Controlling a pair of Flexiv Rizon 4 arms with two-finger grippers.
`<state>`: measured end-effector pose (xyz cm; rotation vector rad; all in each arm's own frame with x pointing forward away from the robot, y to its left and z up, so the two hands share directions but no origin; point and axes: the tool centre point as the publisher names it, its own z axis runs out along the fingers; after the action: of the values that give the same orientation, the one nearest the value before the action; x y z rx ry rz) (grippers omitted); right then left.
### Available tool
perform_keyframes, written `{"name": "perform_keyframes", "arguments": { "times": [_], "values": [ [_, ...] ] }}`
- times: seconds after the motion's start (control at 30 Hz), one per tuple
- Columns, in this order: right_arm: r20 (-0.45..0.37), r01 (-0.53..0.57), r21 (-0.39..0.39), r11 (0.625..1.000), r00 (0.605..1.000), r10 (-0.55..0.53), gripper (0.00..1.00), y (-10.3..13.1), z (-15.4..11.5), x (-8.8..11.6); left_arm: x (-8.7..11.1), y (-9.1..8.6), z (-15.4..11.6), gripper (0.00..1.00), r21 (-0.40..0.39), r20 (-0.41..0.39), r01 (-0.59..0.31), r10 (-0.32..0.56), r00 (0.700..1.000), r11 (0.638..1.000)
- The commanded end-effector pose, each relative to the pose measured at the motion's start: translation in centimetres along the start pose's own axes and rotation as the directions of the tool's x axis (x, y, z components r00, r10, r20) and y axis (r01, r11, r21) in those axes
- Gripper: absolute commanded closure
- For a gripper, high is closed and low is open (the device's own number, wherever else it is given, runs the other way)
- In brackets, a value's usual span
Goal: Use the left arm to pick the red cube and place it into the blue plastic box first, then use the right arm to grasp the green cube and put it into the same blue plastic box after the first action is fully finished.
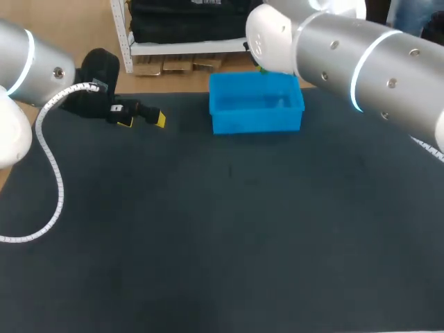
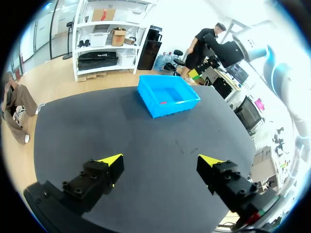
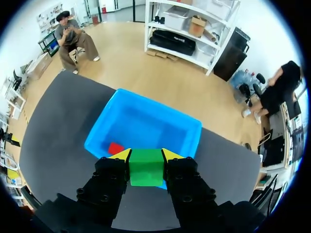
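Observation:
The blue plastic box (image 1: pixel 257 104) stands at the table's far middle. In the right wrist view the red cube (image 3: pixel 115 148) lies on the floor of the blue box (image 3: pixel 146 124), and it shows as a small red spot (image 2: pixel 164 102) in the left wrist view. My right gripper (image 3: pixel 146 155) hangs above the box's near wall, shut on the green cube (image 3: pixel 146 167); in the head view the right arm (image 1: pixel 347 62) hides it save a green sliver (image 1: pixel 263 70). My left gripper (image 1: pixel 142 118) rests open at the far left, nothing between its fingers (image 2: pixel 111 162).
A white coiled cable (image 1: pixel 52 173) hangs from my left arm over the table's left side. The dark table mat (image 1: pixel 222 229) spreads in front of the box.

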<state>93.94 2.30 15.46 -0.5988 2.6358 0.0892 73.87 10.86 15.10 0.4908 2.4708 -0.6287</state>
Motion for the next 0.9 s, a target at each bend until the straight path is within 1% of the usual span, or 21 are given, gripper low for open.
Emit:
{"name": "perform_keyframes", "arguments": {
  "times": [0.03, 0.37, 0.73, 0.77, 0.8, 0.9],
  "values": [
    [-0.045, 0.004, -0.005, 1.000, 0.999, -0.005, 1.00, -0.5, 0.7, -1.5, 0.1, 0.1, -0.1, 0.00, 0.007, 0.005, -0.003, 0.003, 1.000, 1.000],
    [-0.038, 0.031, 0.009, 0.999, 0.999, -0.031, 1.00, -1.3, 2.2, -2.0, 0.1, 0.1, -0.1, 0.00, 0.007, 0.005, -0.003, 0.003, 1.000, 1.000],
    [-0.035, 0.046, 0.018, 0.999, 0.998, -0.046, 1.00, -1.5, 2.7, -2.8, 0.1, 0.1, -0.1, 0.00, 0.007, 0.005, -0.003, 0.003, 1.000, 1.000],
    [-0.036, 0.044, 0.039, 0.998, 0.998, -0.043, 1.00, -1.5, 2.7, -2.8, 0.1, 0.1, -0.1, 0.00, 0.007, 0.005, -0.003, 0.003, 1.000, 1.000],
    [-0.039, 0.043, 0.032, 0.999, 0.998, -0.041, 0.00, -1.5, 2.7, -2.8, 0.1, 0.1, -0.1, 0.00, 0.007, 0.005, -0.003, 0.003, 1.000, 1.000],
    [-0.041, 0.046, 0.029, 0.999, 0.998, -0.044, 0.00, -1.5, 2.8, -2.7, 0.1, 0.1, -0.1, 0.00, 0.007, 0.005, -0.003, 0.003, 1.000, 1.000]
  ]
}}
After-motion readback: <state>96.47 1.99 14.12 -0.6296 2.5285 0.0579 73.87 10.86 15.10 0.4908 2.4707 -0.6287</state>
